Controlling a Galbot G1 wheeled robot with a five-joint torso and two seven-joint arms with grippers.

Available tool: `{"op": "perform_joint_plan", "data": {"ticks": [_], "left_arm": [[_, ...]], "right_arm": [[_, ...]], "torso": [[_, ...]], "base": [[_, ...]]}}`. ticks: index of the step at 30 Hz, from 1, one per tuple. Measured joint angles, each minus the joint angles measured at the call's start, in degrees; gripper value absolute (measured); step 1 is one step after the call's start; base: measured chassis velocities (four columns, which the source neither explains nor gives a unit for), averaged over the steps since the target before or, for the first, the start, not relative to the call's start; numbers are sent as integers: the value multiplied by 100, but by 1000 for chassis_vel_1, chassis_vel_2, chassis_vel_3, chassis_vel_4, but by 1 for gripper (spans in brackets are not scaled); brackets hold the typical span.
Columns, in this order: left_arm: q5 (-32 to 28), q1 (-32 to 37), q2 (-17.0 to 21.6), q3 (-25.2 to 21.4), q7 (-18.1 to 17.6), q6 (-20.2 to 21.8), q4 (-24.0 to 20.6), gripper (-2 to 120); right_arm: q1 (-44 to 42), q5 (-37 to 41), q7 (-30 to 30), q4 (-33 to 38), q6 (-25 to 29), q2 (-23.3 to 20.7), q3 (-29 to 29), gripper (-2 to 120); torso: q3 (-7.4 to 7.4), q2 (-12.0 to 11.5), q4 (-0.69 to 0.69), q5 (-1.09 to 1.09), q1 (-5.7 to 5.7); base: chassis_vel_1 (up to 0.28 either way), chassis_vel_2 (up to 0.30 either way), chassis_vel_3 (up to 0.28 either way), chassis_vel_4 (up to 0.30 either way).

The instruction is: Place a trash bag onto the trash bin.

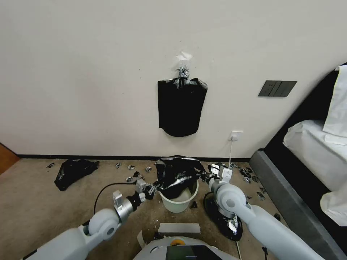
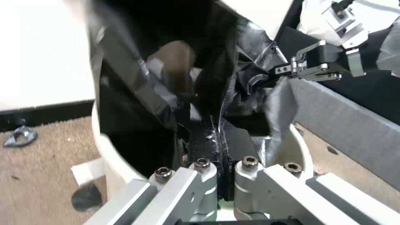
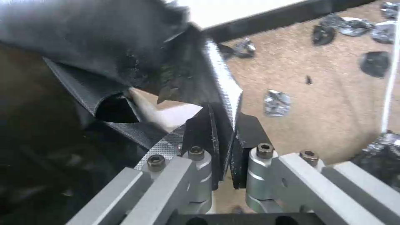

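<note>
The cream-white trash bin (image 1: 179,202) stands on the carpet just ahead of my base. The glossy black trash bag (image 1: 177,172) is stretched and crumpled above its mouth, held between both arms. My left gripper (image 1: 153,188) is shut on the bag's left edge at the bin's rim; the left wrist view has the film (image 2: 250,81) pinched in this gripper (image 2: 218,136) over the bin rim (image 2: 103,147). My right gripper (image 1: 205,176) is shut on the right edge, the bag (image 3: 125,47) rising from its closed jaws (image 3: 227,123). Part of the bag hangs inside the bin.
A flat black bundle (image 1: 180,108) hangs on the wall behind. Black plastic heaps lie on the floor at left (image 1: 74,171) and under my right arm (image 1: 226,220). Foil scraps (image 1: 249,177) litter the carpet. A bed (image 1: 311,151) borders the right side.
</note>
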Motion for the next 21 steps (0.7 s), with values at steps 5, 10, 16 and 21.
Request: {"op": "perform_joint_plan", "data": {"ticks": [5,10,16,21], "left_arm": [[175,316,-41,-217,121,-56,40,0],[300,400,-14,-271,212,-134,110,0],[397,395,37,-289,308,-156,161,0],[627,440,104,-334,509,-274,437,0]], "right_arm": [[-148,-132,-72,-2,34,-207,-89,7],[-240,-227,-73,161,34,-315,-220,7],[-391,-367,-72,383,26,-470,-397,7],[-634,-606,-81,404,30,-632,-564,7]], "torso": [[0,0,0,0,0],[0,0,1,0,0],[0,0,0,0,0],[0,0,0,0,0]], "base": [[0,0,0,0],[0,0,0,0],[0,0,0,0],[0,0,0,0]]}}
